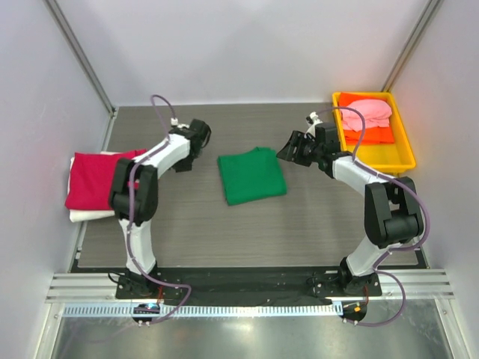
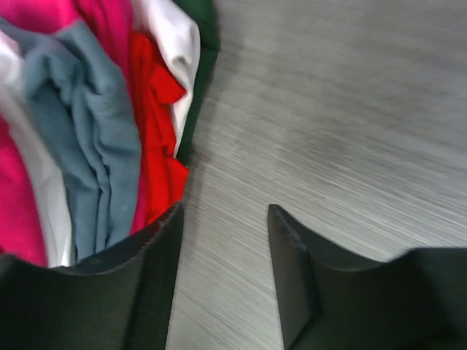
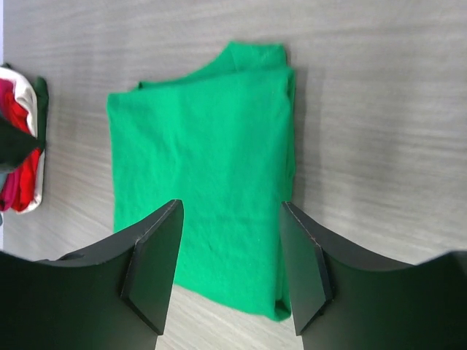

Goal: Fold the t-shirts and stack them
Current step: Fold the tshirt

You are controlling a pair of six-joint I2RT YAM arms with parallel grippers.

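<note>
A folded bright green t-shirt (image 1: pixel 251 175) lies in the middle of the table; it fills the right wrist view (image 3: pixel 204 160). A stack of folded shirts, crimson (image 1: pixel 96 178) on top of white, sits at the left edge; the left wrist view shows its crimson, grey (image 2: pixel 95 138), red (image 2: pixel 157 109) and white layers. Pink (image 1: pixel 368 111) and orange (image 1: pixel 367 133) shirts lie in the yellow tray (image 1: pixel 397 155). My left gripper (image 1: pixel 200 134) is open and empty between the stack and the green shirt. My right gripper (image 1: pixel 290 148) is open and empty just right of the green shirt.
The yellow tray stands at the back right corner. White walls close the table on the left, back and right. A metal rail runs along the front edge (image 1: pixel 247 288) by the arm bases.
</note>
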